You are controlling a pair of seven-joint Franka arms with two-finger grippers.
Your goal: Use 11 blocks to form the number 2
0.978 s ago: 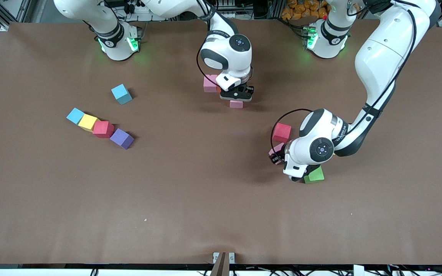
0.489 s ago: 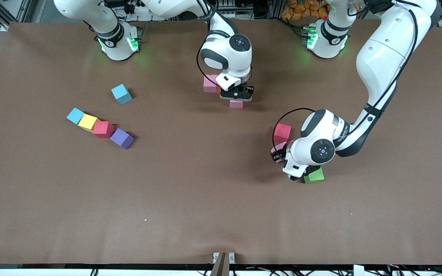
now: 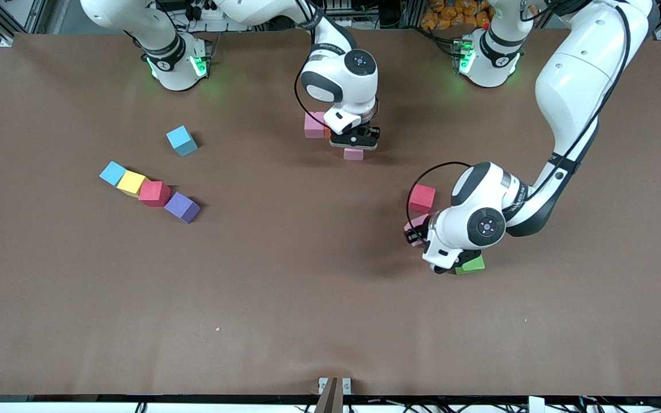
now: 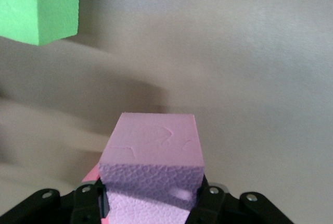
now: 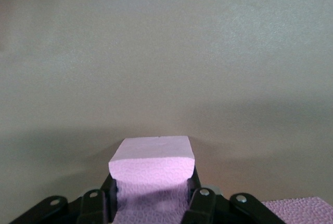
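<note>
Pink block point(image 4: 151, 153) sits clenched in the left gripper point(image 3: 416, 229) jaws, another pink cube point(image 5: 152, 164) in the right gripper point(image 3: 354, 146); lower each slowly, flat onto the bench point(image 3: 307, 275).

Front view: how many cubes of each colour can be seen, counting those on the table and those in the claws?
Pink cubes: 3
Red cubes: 2
Light-blue cubes: 2
Yellow cube: 1
Purple cube: 1
Green cube: 1
Orange cube: 1
Total in sight: 11
</note>
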